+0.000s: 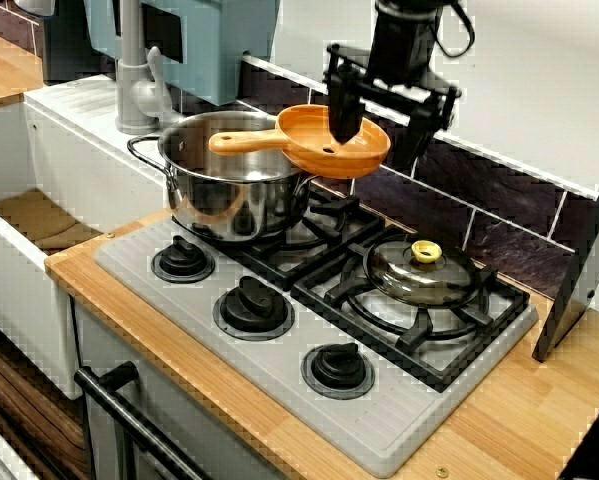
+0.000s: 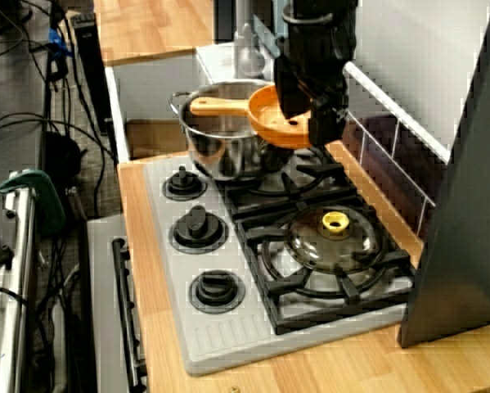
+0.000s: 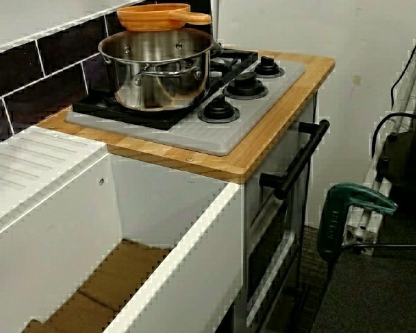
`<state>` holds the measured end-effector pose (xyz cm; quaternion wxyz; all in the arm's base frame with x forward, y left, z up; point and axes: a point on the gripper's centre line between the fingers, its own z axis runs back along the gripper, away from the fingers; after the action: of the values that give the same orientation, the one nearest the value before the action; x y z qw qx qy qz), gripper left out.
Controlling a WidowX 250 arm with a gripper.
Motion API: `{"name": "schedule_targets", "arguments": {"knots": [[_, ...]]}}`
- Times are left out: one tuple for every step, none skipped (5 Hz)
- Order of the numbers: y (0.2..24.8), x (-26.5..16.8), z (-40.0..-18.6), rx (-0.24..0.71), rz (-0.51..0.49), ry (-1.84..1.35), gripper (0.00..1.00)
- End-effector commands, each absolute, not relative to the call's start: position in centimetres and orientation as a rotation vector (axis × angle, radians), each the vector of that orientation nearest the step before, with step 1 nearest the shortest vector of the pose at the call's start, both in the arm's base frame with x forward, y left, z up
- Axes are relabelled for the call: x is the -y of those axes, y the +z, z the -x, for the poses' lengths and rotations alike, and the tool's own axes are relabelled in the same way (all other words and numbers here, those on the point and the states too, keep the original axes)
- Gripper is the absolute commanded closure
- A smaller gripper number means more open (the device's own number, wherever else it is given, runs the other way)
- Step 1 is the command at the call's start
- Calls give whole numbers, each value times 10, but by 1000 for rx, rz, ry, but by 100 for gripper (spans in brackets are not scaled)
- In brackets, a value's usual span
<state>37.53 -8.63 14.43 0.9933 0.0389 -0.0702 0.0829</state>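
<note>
Orange pan (image 1: 319,158) sits at the far right rim of the steel pot (image 1: 234,200) on the stove's (image 1: 279,385) back left burner, its handle reaching across the pot's mouth. The tool (image 1: 379,145) stands over it with jaws spread, one finger down inside the pan's bowl and the other outside its far wall. A glass lid (image 1: 419,275) with a yellow knob lies on the neighbouring burner.
</note>
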Motion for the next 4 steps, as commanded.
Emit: {"name": "schedule_targets", "arguments": {"knots": [[183,79,-365,219,-39,167,0],[186,84,-360,226,-29,146,0],[188,94,-353,232,-23,115,0],[187,102,-347,238,-6,80,0]]}}
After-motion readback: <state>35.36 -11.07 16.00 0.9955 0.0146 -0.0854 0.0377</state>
